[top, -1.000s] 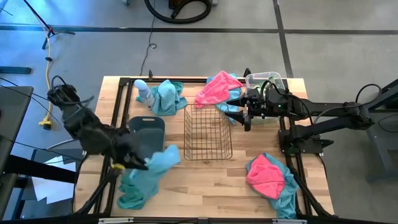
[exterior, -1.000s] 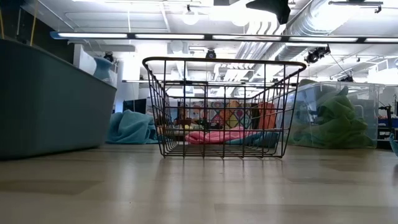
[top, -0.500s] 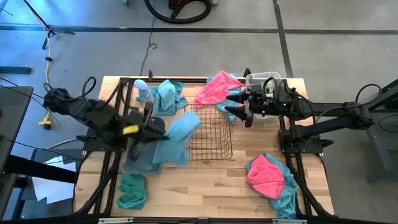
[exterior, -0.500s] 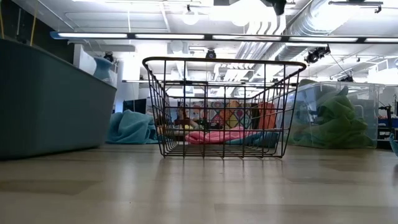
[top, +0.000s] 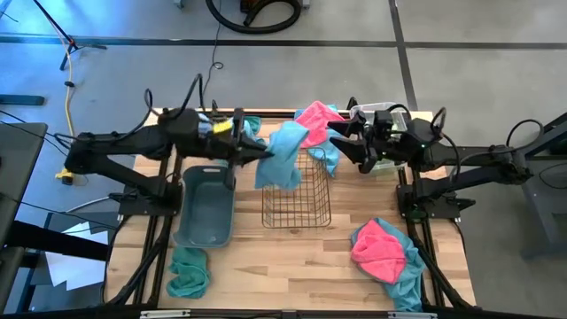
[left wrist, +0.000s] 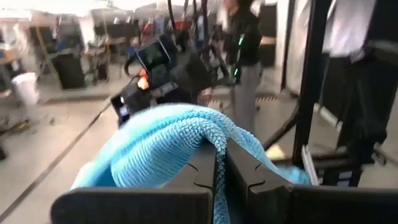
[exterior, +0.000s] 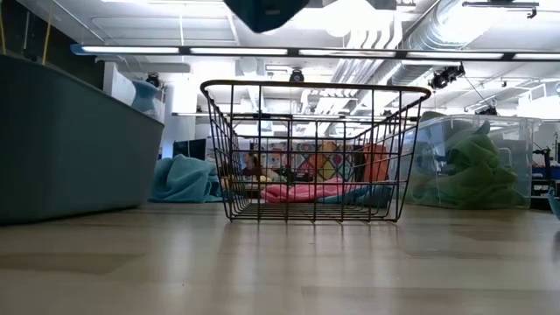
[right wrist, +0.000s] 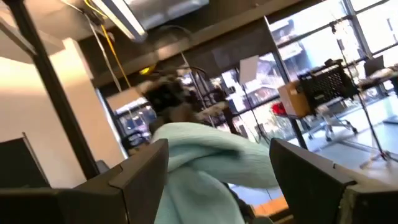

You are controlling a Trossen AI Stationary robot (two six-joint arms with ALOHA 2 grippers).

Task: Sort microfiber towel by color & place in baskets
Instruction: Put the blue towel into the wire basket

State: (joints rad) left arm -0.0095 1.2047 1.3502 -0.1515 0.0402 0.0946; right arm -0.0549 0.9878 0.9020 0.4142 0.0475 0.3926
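Fingers [left wrist: 205,177] of the left gripper [top: 251,152] are pinched tight on a teal towel [top: 282,157], which hangs in the air over the 12 o'clock edge of the wire mesh basket [top: 297,202], sitting at the table's centre. Going left to right across the high view: another teal towel [top: 188,270] lies crumpled at about 8 o'clock on the table, not yet sorted; the grey-blue tub [top: 205,206] at 9 o'clock looks empty; a pale bottle [top: 200,121] stands near 11 o'clock; a teal cloth [top: 250,125] shows just behind the left arm; the wire basket looks bare inside. A pink towel [top: 316,120] over teal lies at 12 o'clock, well below the carried towel. The right gripper [top: 351,145] hovers at 1 o'clock with its jaws spread wide and empty, facing the carried towel. Behind it the clear bin [exterior: 472,162] holds green towels, so green seems done. At 5 o'clock a pink-on-teal pile [top: 383,252] waits. Judging by this, most pink and teal sorting remains
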